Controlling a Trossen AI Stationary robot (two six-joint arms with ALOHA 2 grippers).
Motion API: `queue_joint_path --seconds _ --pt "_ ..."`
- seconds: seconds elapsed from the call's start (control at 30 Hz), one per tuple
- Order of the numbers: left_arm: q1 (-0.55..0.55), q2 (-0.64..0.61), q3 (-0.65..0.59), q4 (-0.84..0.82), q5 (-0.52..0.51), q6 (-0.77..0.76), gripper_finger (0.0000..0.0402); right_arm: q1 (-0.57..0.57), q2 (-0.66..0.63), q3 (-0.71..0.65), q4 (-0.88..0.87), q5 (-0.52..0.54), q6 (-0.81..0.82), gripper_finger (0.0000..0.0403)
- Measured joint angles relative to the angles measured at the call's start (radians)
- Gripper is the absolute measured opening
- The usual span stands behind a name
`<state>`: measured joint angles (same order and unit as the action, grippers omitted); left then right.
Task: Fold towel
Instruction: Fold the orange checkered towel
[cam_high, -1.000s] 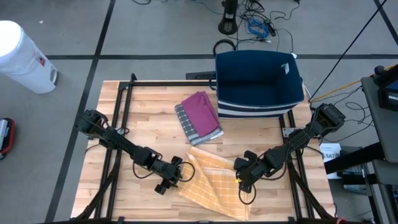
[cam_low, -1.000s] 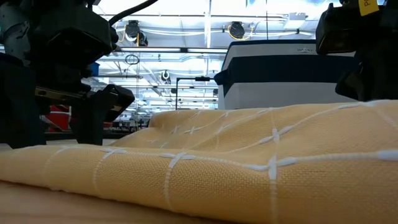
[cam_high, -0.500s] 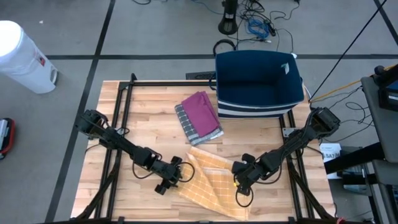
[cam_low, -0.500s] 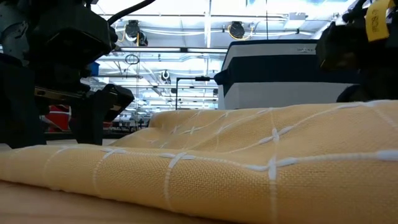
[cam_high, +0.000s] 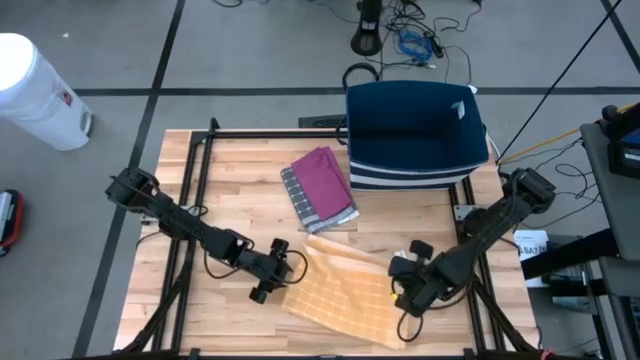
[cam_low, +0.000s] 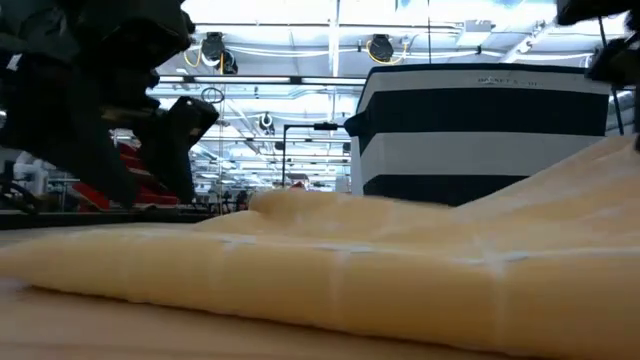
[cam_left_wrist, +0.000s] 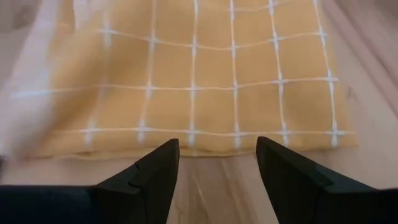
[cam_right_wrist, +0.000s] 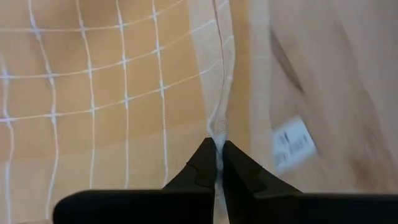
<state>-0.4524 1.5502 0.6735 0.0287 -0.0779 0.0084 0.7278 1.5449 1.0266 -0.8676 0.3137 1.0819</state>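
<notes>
Pinching: my right end effector (cam_right_wrist: 218, 149) had just pressed together on the yellow towel (cam_high: 345, 295) edge, counter front; left end effector (cam_left_wrist: 214, 158) spread beside it. Fold could begin.

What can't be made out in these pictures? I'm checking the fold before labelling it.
- Yellow towel: its far right corner is covered by the right claw in the high view, and the low view shows it blurred.
- Basket: the low view is cut off at its right side.
- White tag: too blurred to read in the right wrist view.
- Folded towels: the lower layers are hidden under the purple one.
</notes>
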Motion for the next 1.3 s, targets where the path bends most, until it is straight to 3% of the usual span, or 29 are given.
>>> queue_joint_path --seconds 0.3,0.63,1.0,1.2,1.3 --pt "0.002 -0.008 0.002 0.006 -0.011 0.012 0.0222 0.137 0.001 0.114 -0.382 0.037 0.361 0.0001" --pt "0.003 -0.009 0.003 0.015 -0.013 0.023 0.0222 0.123 0.002 -0.044 -0.108 -0.056 0.409 0.0016" --pt "-0.001 -0.010 0.004 0.062 0.018 0.001 0.0222 0.135 0.002 0.001 -0.260 -0.064 0.452 0.0134" --pt "-0.001 -0.010 0.005 0.202 0.121 0.059 0.0222 0.131 0.002 0.052 -0.311 -0.024 0.455 0.0164" --pt "0.002 -0.007 0.005 0.255 0.125 0.088 0.0222 0.131 0.002 0.057 -0.200 0.048 0.467 0.0168"
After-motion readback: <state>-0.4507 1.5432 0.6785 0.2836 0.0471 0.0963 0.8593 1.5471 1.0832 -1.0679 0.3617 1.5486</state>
